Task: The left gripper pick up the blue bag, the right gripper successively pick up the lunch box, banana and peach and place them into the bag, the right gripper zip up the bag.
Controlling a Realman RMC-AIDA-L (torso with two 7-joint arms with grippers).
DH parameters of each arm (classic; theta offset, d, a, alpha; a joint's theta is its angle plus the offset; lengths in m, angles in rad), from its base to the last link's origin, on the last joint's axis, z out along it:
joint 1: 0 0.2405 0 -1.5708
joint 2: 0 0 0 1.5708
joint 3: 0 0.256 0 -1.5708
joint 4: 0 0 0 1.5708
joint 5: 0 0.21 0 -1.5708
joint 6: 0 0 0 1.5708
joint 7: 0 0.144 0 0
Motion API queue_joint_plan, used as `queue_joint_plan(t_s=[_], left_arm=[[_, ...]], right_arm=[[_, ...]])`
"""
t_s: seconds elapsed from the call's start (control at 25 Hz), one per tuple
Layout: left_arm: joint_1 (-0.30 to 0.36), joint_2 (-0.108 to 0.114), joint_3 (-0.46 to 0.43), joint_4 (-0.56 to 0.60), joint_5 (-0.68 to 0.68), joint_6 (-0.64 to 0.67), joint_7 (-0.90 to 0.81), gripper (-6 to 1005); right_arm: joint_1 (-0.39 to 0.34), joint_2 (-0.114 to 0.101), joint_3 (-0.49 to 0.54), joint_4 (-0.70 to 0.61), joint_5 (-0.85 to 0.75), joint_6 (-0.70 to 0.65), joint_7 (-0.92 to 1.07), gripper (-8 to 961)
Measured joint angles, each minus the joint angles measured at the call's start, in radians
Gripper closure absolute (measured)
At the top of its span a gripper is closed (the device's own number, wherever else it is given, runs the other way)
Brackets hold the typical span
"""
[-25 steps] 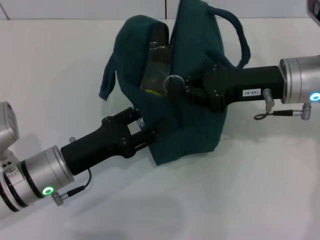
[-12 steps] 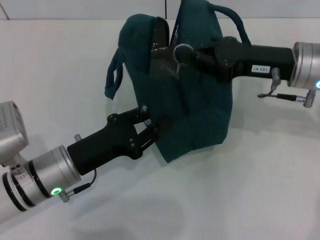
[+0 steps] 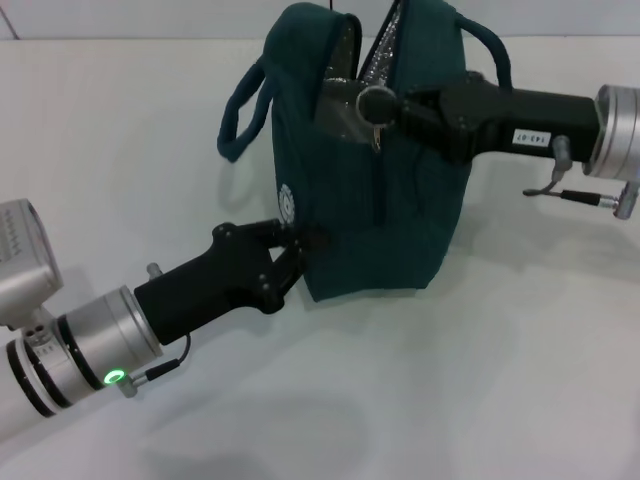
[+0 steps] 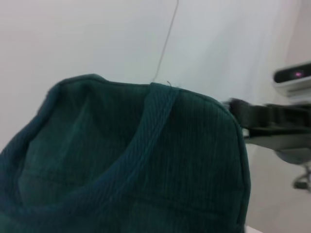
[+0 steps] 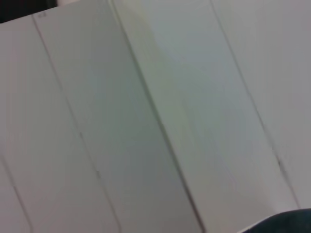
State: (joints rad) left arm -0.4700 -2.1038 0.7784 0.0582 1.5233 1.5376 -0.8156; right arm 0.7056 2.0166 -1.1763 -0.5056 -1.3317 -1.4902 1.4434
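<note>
- Since the earlier frames the blue bag point(image 3: 375, 190) has swung upright and shifted toward the robot's right; the right arm has risen from the bag's side to its top opening.
- Left arm: enters from the lower left of the head view, forearm angled up toward the bag. The left end effector point(image 3: 290, 250) is at the bag's lower near corner, fingers still closing.
- Blue bag: stands on the white desk point(image 3: 500, 380), mouth partly open, silver lining showing inside; one handle loop point(image 3: 240, 110) hangs off its left side. In the left wrist view the bag's ribbed fabric point(image 4: 126, 165) fills the lower frame.
- Right arm: reaches in horizontally from the right edge. The right end effector point(image 3: 375, 105) sits at the bag's top opening by the zipper line; its fingers are together.
- Right wrist view: shows only pale panelled surface.
</note>
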Motion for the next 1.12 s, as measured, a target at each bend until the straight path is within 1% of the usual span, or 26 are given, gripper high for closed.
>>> queue_joint_plan(t_s=[0.08, 0.2, 0.28, 0.4, 0.52, 0.6, 0.72, 0.84, 0.92, 1.04, 1.12], left_arm=[[-0.001, 0.000, -0.003, 0.000, -0.014, -0.001, 0.000, 908], [-0.007, 0.000, -0.004, 0.000, -0.033, -0.001, -0.002, 819], [-0.014, -0.001, -0.004, 0.000, -0.036, -0.001, -0.003, 759], [-0.019, -0.001, -0.004, -0.001, -0.037, -0.003, -0.003, 635], [-0.027, -0.001, -0.003, -0.018, -0.038, -0.016, 0.000, 511], [-0.029, -0.001, -0.003, -0.024, -0.039, -0.030, 0.001, 506], [-0.035, -0.002, 0.001, -0.030, -0.038, -0.047, 0.001, 498], [-0.050, -0.003, 0.003, -0.058, -0.033, -0.051, 0.010, 489], [-0.054, -0.003, 0.004, -0.073, -0.031, -0.052, 0.025, 484], [-0.057, -0.004, 0.004, -0.082, -0.030, -0.048, 0.037, 484], [-0.060, -0.004, 0.004, -0.087, -0.030, -0.038, 0.038, 484]], right_arm=[[0.000, -0.001, -0.011, 0.001, -0.005, -0.042, 0.001, 941], [0.001, -0.004, -0.025, 0.001, -0.008, -0.088, 0.008, 941], [0.000, -0.003, -0.011, -0.002, -0.002, -0.071, 0.002, 941], [-0.002, 0.000, 0.022, -0.003, 0.015, -0.036, -0.009, 941], [-0.006, 0.000, 0.018, 0.002, 0.010, -0.048, -0.016, 941], [-0.013, 0.004, 0.021, 0.006, 0.012, -0.042, -0.032, 941], [-0.031, 0.006, 0.042, 0.037, 0.075, -0.024, -0.069, 941], [-0.044, 0.003, 0.046, 0.082, 0.170, -0.073, -0.129, 941], [-0.048, 0.003, 0.043, 0.096, 0.197, -0.092, -0.153, 941], [-0.039, 0.001, 0.021, 0.111, 0.200, -0.085, -0.149, 941], [-0.027, -0.002, -0.020, 0.118, 0.198, -0.063, -0.130, 941]])
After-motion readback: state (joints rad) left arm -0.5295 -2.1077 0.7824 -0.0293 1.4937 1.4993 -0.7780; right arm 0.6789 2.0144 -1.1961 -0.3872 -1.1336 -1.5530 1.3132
